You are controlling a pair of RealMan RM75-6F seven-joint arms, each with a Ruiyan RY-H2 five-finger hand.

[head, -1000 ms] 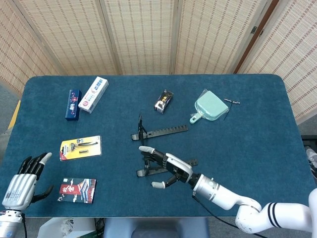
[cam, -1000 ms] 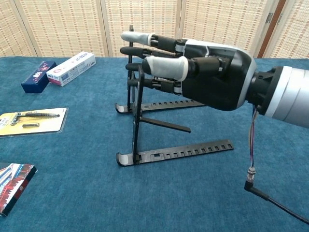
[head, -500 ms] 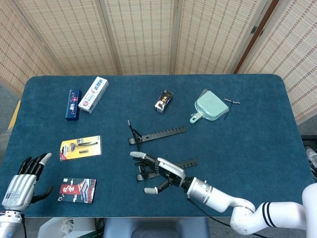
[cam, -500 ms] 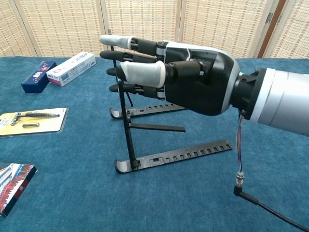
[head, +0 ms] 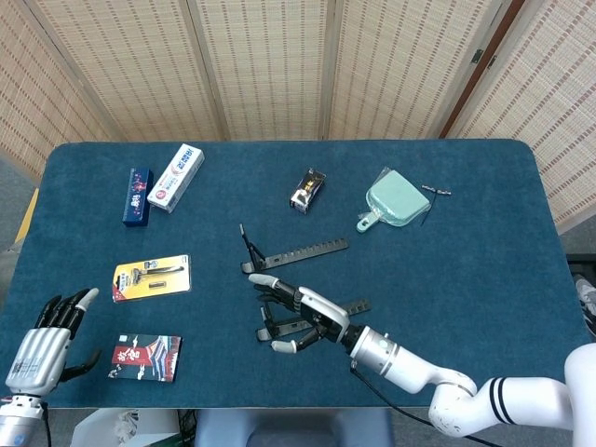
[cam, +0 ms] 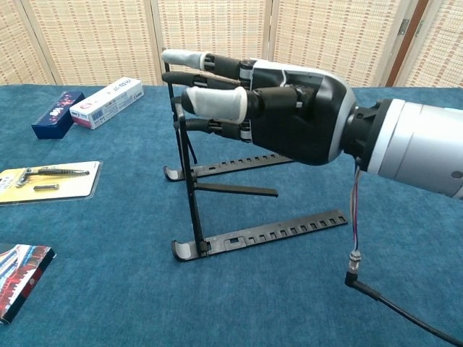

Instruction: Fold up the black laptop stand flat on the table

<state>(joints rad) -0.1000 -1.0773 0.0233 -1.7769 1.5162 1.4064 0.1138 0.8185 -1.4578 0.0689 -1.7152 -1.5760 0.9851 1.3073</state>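
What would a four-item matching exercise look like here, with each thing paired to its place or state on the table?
Things:
1. stand
2. white box
3. right hand
4. mint dustpan

Places or states:
A. far left, beside a dark blue box
B. raised at the top of the uprights
C. centre, uprights standing, not yet flat
D. far right of centre

Pairs: 1-C, 2-A, 3-B, 4-D

white box (head: 175, 177), blue box (head: 137, 196), possibly mint dustpan (head: 393, 202)
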